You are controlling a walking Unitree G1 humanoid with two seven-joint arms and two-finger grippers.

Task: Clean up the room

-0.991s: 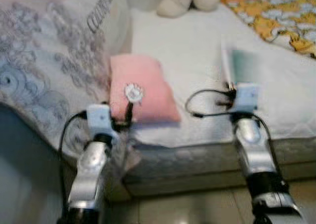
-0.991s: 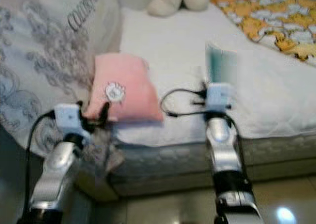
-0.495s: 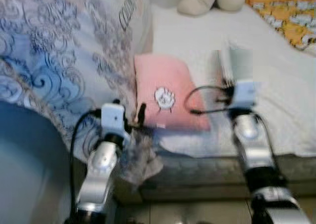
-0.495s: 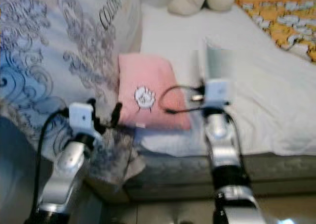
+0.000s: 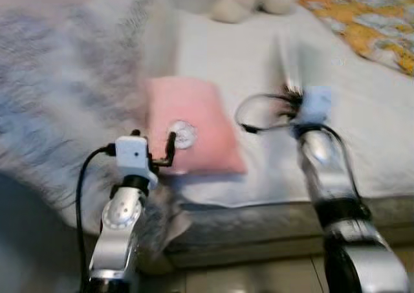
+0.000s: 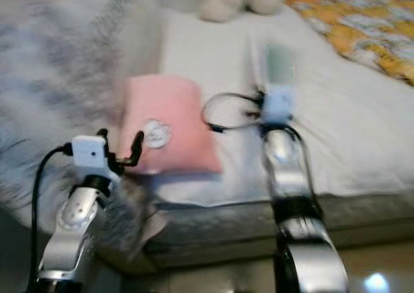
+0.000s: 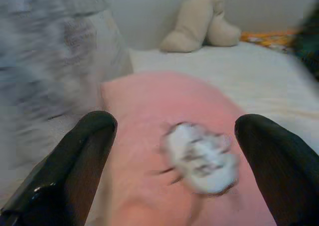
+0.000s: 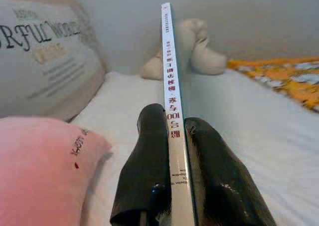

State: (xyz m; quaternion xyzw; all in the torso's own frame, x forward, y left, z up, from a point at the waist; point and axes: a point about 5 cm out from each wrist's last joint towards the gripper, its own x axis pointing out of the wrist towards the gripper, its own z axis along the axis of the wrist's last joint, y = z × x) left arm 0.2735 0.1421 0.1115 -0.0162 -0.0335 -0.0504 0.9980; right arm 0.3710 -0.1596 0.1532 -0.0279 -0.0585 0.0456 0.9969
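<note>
Book (image 8: 171,86) clamped upright, right fingers (image 8: 144,176) | left fingers (image 7: 75,156) spread (blurred) over pink pillow (image 5: 187,121)

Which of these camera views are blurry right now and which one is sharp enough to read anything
Both eye views are motion-blurred: the patterned quilt is smeared. The left wrist view is soft too, with the white emblem on the pink pillow streaked between the open left gripper. The right wrist view is sharpest: print on the book spine, clamped by the right gripper, is crisp.
</note>
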